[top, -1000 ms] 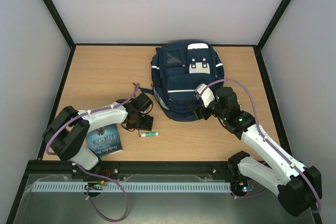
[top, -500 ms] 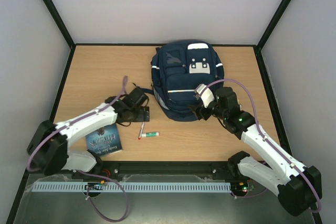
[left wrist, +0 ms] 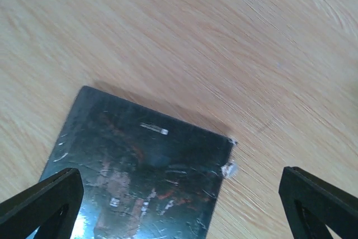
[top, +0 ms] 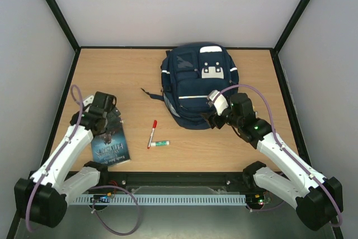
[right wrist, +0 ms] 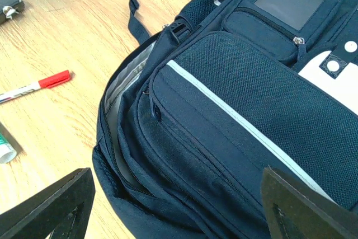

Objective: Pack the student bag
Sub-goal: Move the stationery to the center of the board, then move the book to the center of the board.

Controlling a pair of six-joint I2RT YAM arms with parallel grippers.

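The navy-blue student bag point(top: 198, 85) lies at the table's back middle, its main zip open and grey lining point(right wrist: 120, 90) showing in the right wrist view point(right wrist: 240, 110). My right gripper point(top: 215, 117) is open and empty, its fingers point(right wrist: 50, 205) spread over the bag's near edge. My left gripper point(top: 109, 129) is open and empty over the far end of a dark-covered book point(top: 112, 148). The book fills the lower left wrist view point(left wrist: 145, 183) between the fingertips point(left wrist: 42, 202).
A red-capped marker point(top: 152, 133) and a green-and-white stick point(top: 159, 144) lie on the wood between the book and the bag. The marker point(right wrist: 36, 87) also shows in the right wrist view. A loose bag strap point(top: 151, 93) trails left of the bag.
My left arm has swung left, away from the bag's side, and now hangs over the book. The red marker it covered is now in plain sight. The right arm has not moved.
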